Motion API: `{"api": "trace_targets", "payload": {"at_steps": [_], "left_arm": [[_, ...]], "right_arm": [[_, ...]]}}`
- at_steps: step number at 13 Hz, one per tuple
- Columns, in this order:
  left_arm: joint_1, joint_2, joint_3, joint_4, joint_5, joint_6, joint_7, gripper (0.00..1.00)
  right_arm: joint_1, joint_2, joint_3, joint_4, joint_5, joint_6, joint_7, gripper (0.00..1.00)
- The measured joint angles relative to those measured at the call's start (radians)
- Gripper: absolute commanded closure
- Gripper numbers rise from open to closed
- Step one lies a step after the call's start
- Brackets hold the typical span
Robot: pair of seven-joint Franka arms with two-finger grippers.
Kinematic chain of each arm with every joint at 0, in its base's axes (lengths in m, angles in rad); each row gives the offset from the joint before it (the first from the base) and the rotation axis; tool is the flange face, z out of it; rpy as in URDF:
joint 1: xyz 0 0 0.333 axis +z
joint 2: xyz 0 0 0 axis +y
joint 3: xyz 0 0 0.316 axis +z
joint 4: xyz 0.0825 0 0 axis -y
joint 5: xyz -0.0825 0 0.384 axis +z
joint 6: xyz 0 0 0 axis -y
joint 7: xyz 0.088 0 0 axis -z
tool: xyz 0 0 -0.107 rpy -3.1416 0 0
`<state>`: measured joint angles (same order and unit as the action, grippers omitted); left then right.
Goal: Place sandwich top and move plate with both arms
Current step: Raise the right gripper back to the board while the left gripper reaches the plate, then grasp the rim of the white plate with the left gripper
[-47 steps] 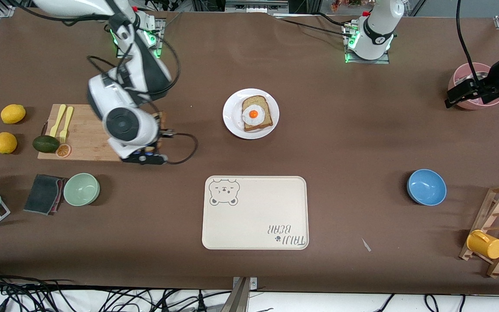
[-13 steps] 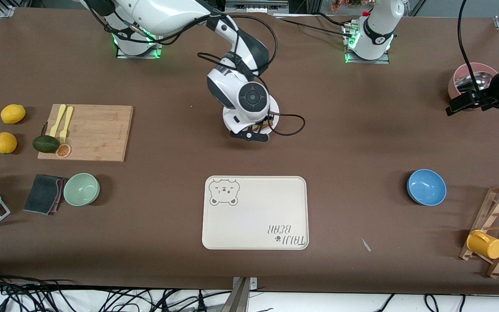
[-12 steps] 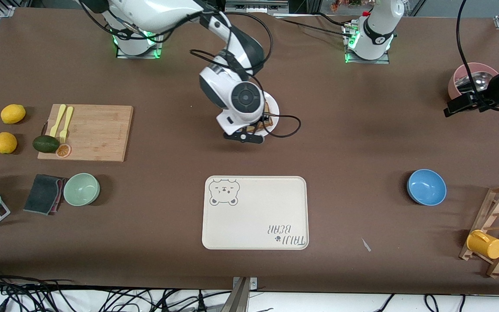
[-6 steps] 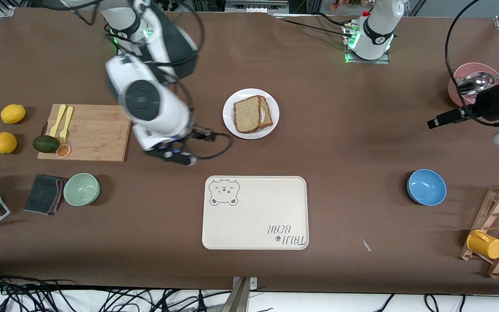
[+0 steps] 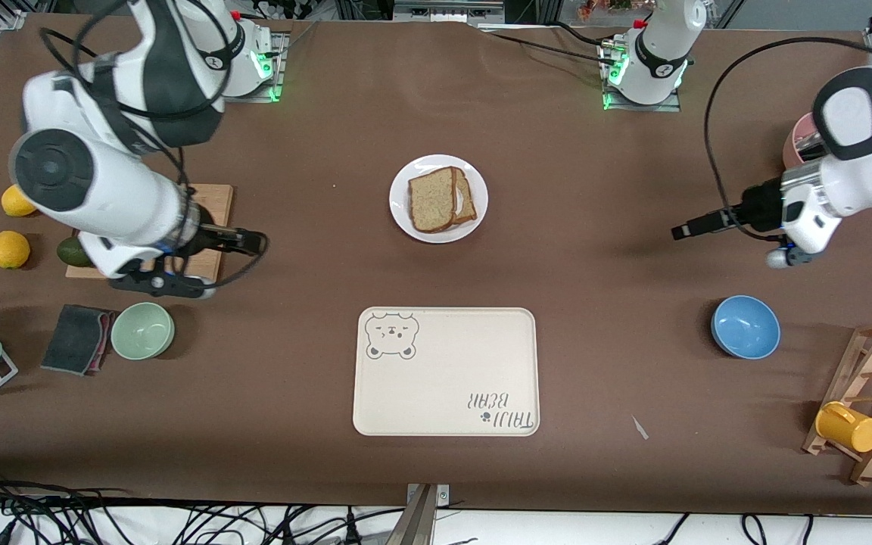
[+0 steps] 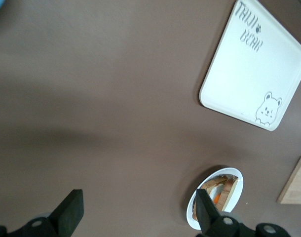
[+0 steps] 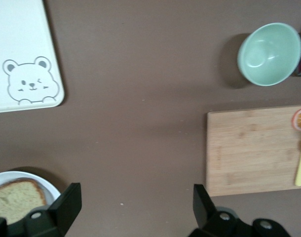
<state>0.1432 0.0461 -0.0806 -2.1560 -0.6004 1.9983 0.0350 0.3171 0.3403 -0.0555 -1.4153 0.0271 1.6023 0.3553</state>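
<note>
The plate (image 5: 438,198) sits on the worktop about midway between the two arms' ends, between the arms' bases and the cream bear tray (image 5: 446,371), which lies nearer the front camera. On it the sandwich top (image 5: 431,200) already rests, a plain brown speckled slice with a darker crust, laid slightly askew so that the edge of the lower slice and a sliver of egg white (image 5: 464,201) show on the side toward the left arm. Judging from this, the bread step looks done and the plate move is what remains. The right gripper (image 5: 250,242) hangs over the worktop just off the edge of the wooden cutting board (image 5: 213,231), its fingers (image 7: 66,205) spread wide and empty, pointing toward the plate. The left gripper (image 5: 684,230) hangs over bare worktop toward the left arm's end, fingers (image 6: 69,212) likewise spread and holding nothing, also aimed at the plate. The plate lies between the two grippers, roughly in line with both, the right gripper seeming somewhat closer. Being round, the plate has no long axis, so each arm would likely need to take the rim on its own side. The plate is white, plain and shallow, clearly wider than the bread.
</note>
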Motion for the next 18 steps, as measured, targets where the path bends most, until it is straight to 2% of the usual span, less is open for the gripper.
{"api": "trace_targets", "payload": {"at_steps": [3,5,10,12,14,16,18], "left_arm": [[-0.002,0.0,-0.023,-0.094,-0.03,0.054,0.101,0.0],[-0.001,0.0,-0.022,-0.131,-0.114,0.061,0.18,0.0],[-0.031,0.03,-0.023,-0.227,-0.278,0.082,0.256,0.0],[-0.098,0.067,-0.038,-0.257,-0.389,0.144,0.298,0.0],[-0.132,0.093,-0.121,-0.292,-0.591,0.24,0.395,0.0],[-0.143,0.116,-0.231,-0.315,-0.781,0.36,0.494,0.0],[-0.166,0.135,-0.28,-0.32,-0.931,0.405,0.603,0.0]], "right_arm": [[0.0,-0.046,-0.078,-0.017,-0.001,-0.003,-0.125,0.0],[0.0,-0.052,-0.103,-0.017,-0.001,-0.036,-0.148,0.0],[-0.04,-0.093,-0.104,-0.018,0.0,-0.061,-0.151,0.0],[-0.103,-0.117,-0.053,-0.018,0.0,-0.063,-0.151,0.0],[-0.162,-0.144,0.006,-0.02,0.0,-0.068,-0.151,0.0],[-0.186,-0.166,0.019,-0.035,0.0,-0.071,-0.151,0.0],[-0.21,-0.186,0.021,-0.061,0.0,-0.07,-0.151,0.0]]}}
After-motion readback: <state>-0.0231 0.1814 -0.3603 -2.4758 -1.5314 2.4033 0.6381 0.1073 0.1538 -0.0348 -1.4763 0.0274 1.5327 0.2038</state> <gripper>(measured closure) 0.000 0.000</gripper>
